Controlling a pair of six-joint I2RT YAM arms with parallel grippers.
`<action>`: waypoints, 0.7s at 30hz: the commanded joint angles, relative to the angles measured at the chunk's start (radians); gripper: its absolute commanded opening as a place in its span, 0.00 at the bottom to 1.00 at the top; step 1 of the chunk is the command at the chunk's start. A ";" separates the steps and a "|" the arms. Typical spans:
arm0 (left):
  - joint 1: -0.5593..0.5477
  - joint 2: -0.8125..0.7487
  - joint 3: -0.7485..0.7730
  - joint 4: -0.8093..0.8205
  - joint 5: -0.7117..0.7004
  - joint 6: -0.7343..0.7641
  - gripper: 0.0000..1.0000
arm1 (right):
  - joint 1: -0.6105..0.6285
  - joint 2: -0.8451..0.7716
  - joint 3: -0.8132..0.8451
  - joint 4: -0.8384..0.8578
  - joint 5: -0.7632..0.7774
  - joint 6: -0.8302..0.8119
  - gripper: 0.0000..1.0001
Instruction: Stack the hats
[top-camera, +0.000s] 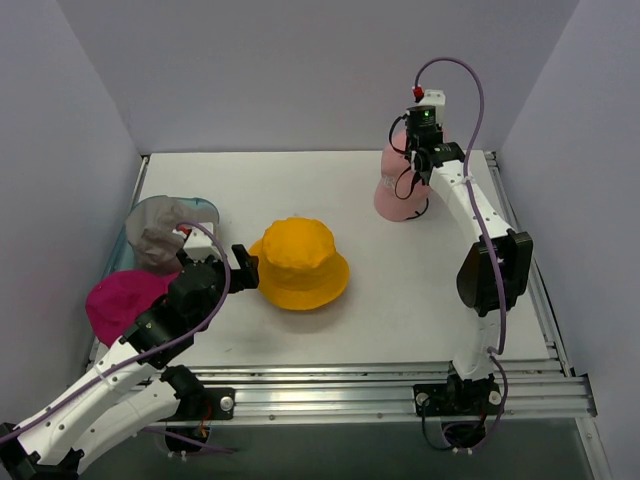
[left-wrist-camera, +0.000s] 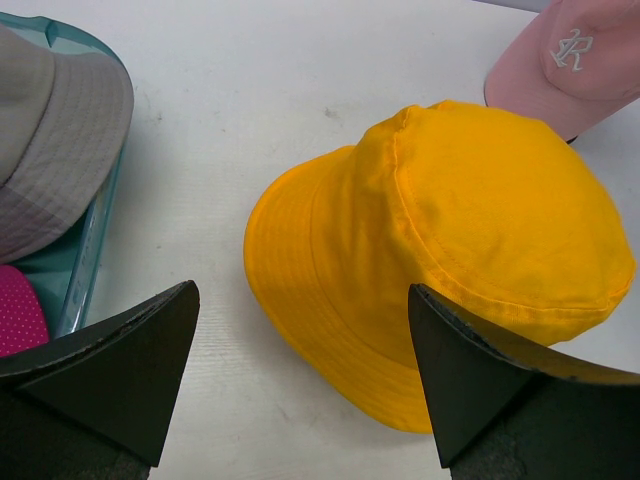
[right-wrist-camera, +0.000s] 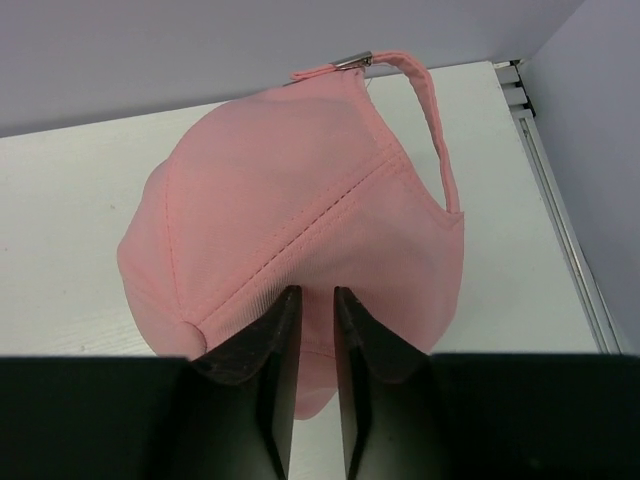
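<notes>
The yellow bucket hat (top-camera: 298, 263) (left-wrist-camera: 440, 250) lies brim-down in the middle of the table. My left gripper (top-camera: 246, 266) (left-wrist-camera: 302, 290) hovers open at its left brim, holding nothing. The grey bucket hat (top-camera: 158, 230) (left-wrist-camera: 50, 150) rests over the tray at the left. Just in front of it lies the magenta baseball cap (top-camera: 120, 300) (left-wrist-camera: 15, 310). At the back right stands the light pink baseball cap (top-camera: 400, 190) (left-wrist-camera: 565, 60) (right-wrist-camera: 300, 200). My right gripper (top-camera: 413, 178) (right-wrist-camera: 317, 290) is high above its crown, jaws nearly together with nothing between them.
A translucent teal tray (top-camera: 205, 205) (left-wrist-camera: 85, 260) sits under the grey hat by the left wall. White walls close in the left, back and right. A metal rail (top-camera: 400, 385) runs along the near edge.
</notes>
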 joint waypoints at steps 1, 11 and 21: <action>-0.005 -0.014 -0.001 0.013 0.001 0.003 0.94 | -0.014 0.012 0.049 0.032 -0.019 0.024 0.14; -0.005 -0.012 -0.004 0.016 0.005 0.003 0.94 | -0.023 0.024 0.132 0.039 0.029 -0.019 0.00; -0.005 -0.011 -0.008 0.025 0.014 0.005 0.94 | -0.211 0.059 0.207 0.061 -0.215 0.104 0.36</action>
